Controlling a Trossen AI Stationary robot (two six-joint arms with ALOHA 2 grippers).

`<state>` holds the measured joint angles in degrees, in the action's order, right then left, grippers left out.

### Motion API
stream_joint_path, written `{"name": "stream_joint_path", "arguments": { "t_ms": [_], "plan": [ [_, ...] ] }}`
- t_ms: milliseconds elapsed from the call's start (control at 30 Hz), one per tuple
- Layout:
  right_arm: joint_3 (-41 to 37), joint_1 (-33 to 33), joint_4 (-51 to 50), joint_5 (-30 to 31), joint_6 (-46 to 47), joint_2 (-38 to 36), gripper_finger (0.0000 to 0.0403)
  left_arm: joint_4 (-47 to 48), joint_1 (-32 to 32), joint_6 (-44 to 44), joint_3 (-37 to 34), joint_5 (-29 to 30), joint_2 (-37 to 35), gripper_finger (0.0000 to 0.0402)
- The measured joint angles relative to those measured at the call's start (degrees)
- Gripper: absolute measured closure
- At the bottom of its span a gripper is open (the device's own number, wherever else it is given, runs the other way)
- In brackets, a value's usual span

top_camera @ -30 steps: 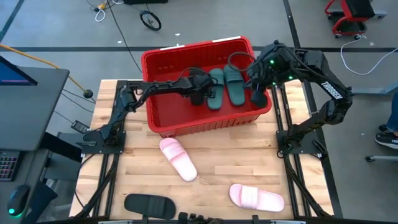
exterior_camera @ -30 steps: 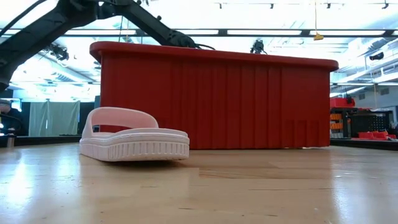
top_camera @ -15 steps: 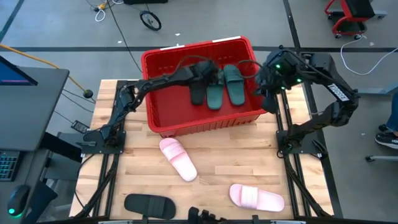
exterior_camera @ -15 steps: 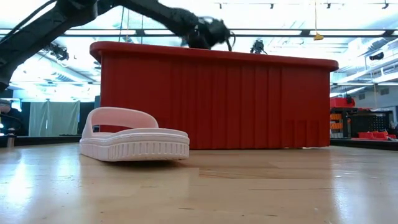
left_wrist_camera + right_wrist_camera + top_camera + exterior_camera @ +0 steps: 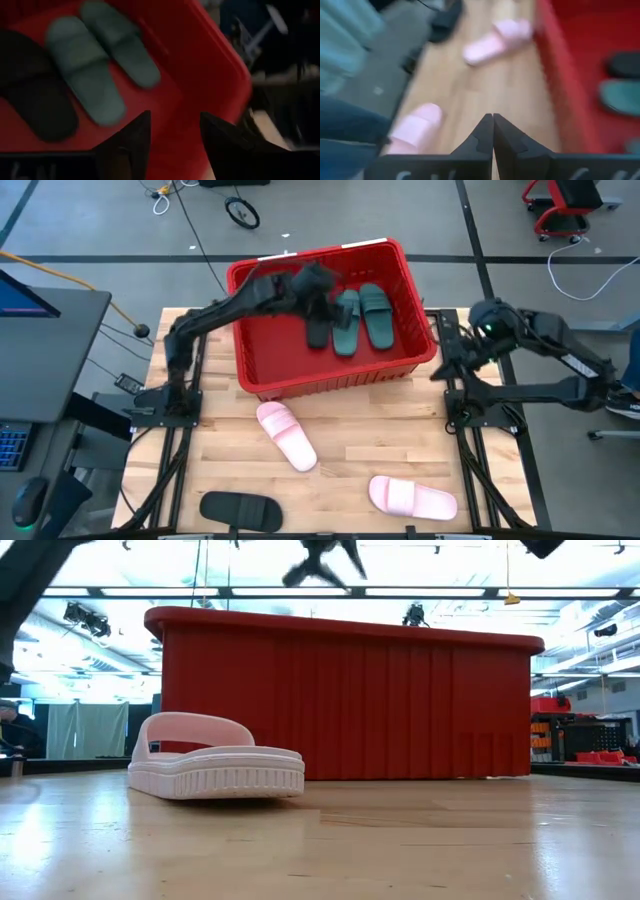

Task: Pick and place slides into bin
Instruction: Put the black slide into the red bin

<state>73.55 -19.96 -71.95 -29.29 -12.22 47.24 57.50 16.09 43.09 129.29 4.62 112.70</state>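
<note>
The red bin (image 5: 262,370) stands at the table's far middle. On its floor lie a black slide (image 5: 317,331) and two dark green slides (image 5: 346,326) (image 5: 377,315), soles down. My left gripper (image 5: 322,288) hangs open and empty high above them; its wrist view looks down on the black slide (image 5: 30,95) and the green slides (image 5: 85,75). Two pale pink slides (image 5: 287,436) (image 5: 412,497) and another black slide (image 5: 240,509) lie on the table. My right gripper (image 5: 440,362) is shut and empty beside the bin's right wall.
The bin's thick rim (image 5: 340,628) stands tall over the table; one pink slide (image 5: 215,762) lies in front of it. Bare wood shows between the bin and the two pink slides (image 5: 497,42) (image 5: 415,127). Arm frames flank the table's left and right edges.
My left gripper has risen out of the bin to well above its rim, staying open; the black slide stays on the bin floor. My right gripper has drawn back from over the bin's right wall toward the table's right edge and sunk a little, still shut.
</note>
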Motion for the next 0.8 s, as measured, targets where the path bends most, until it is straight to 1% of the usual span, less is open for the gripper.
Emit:
{"name": "stream_joint_path", "arguments": {
  "t_ms": [67,133,200,267,333,433,533,600,667,733,800],
  "plan": [
    [-5.54,0.02,4.56,-5.34,1.43,-4.13,0.0392,0.76,-3.91,0.83,-0.11,-0.84,-1.66,0.023],
    [-10.09,0.02,8.62,-10.27,3.99,-7.62,0.0392,0.59,-8.69,4.02,-0.11,-1.67,-3.05,0.023],
    [-13.75,0.02,11.13,-13.23,7.41,-10.29,0.0392,-0.07,-14.43,8.26,-0.08,-1.9,-3.6,0.023],
    [-16.56,-0.01,11.58,-14.68,11.24,-12.35,0.0392,-0.37,-20.41,12.44,-0.1,-2.08,-3.74,0.023],
    [-18.9,0.02,11.71,-14.92,14.16,-13.83,0.0392,-0.37,-26.66,17.51,-0.11,-1.95,-3.39,0.023],
    [-21.97,0.02,11.73,-14.57,19.12,-14.82,0.0392,-0.14,-35.91,29.5,-0.66,-1.66,-2.69,0.023],
    [-24.9,0.02,11.69,-14.21,25.27,-14.91,0.0391,0.69,-44.87,44.86,-1.36,1.36,-0.24,0.023],
    [-26.9,0.01,11.69,-14.02,28.17,-14.74,0.0388,1.0,-50.02,54.34,-1.38,1.88,2.13,0.023],
    [-28.84,0.02,11.47,-14.0,28.97,-14.5,0.0383,1.39,-54.71,62.9,-1.38,1.64,4.66,0.023],
    [-30.57,0.02,11.55,-14.05,28.74,-14.37,0.0375,1.77,-58.79,68.6,-1.38,1.4,7.21,0.023],
    [-32.27,0.0,11.36,-14.0,28.74,-14.35,0.0366,4.12,-62.17,74.13,-1.39,1.26,9.49,0.023]
  ]
}}
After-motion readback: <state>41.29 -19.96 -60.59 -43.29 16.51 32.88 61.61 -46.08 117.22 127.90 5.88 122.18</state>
